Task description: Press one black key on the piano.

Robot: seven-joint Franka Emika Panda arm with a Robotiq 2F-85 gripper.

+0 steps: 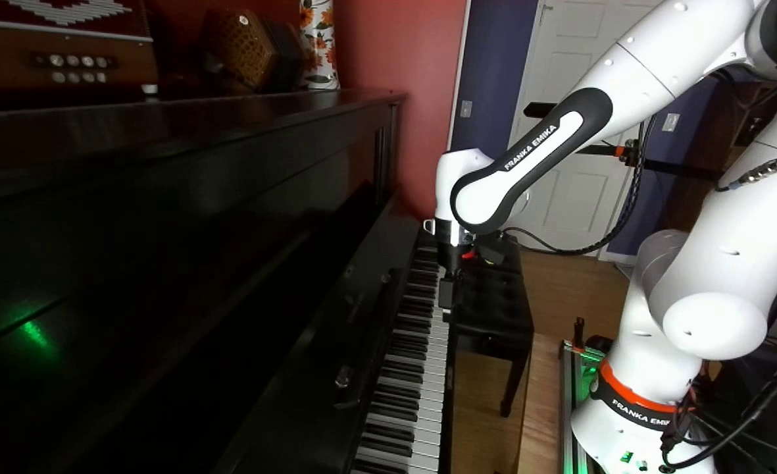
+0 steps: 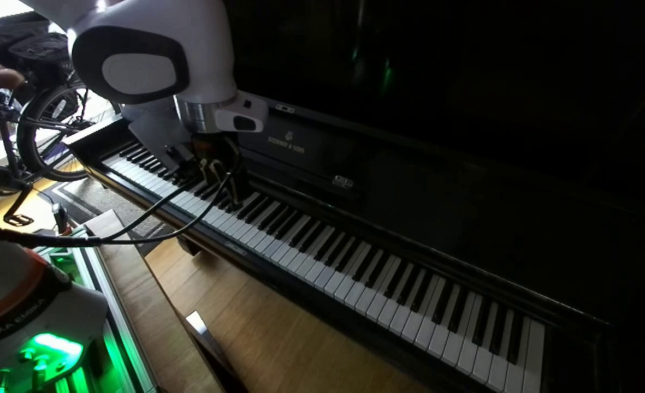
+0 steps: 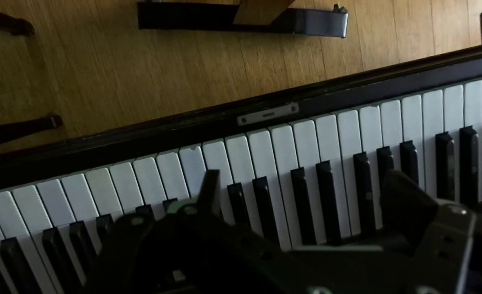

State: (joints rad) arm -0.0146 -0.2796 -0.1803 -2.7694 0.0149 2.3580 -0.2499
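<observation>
The black piano stands along the left in an exterior view, and the gripper, fingers spread apart, points down over the far stretch of keys, contact unclear.

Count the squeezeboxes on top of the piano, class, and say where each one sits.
2, both seen in an exterior view: a buttoned squeezebox at the picture's left edge, and a hexagonal squeezebox next to the floral cylinder. More may be hidden outside the frame.
</observation>
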